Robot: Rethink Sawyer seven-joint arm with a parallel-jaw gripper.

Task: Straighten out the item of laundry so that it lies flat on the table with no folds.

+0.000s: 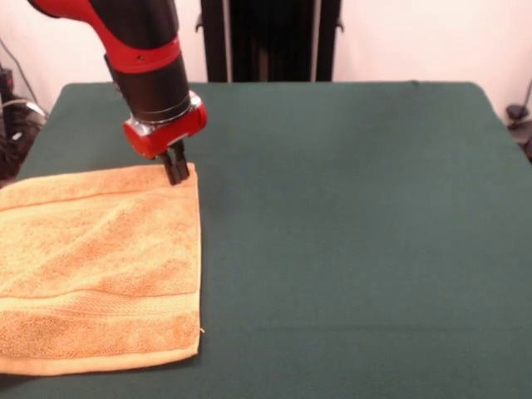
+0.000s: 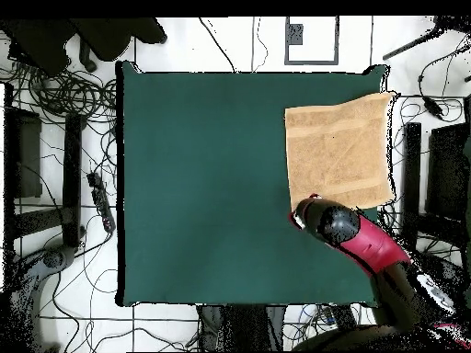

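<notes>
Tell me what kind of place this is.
Probably a robotics lab: a red and black arm works over a green-clothed table holding one orange towel, with cables strewn across the tiled floor.

A dark green table [image 1: 349,233] carries one orange towel [image 1: 100,266], spread flat at a corner, its edge overhanging the table's side

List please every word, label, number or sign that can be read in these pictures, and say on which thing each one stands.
None can be read.
Towel: no label or writing shows in either view.
Robot arm and gripper: plain red and black, no marking visible.
Green table: plain cloth, no text.
</notes>
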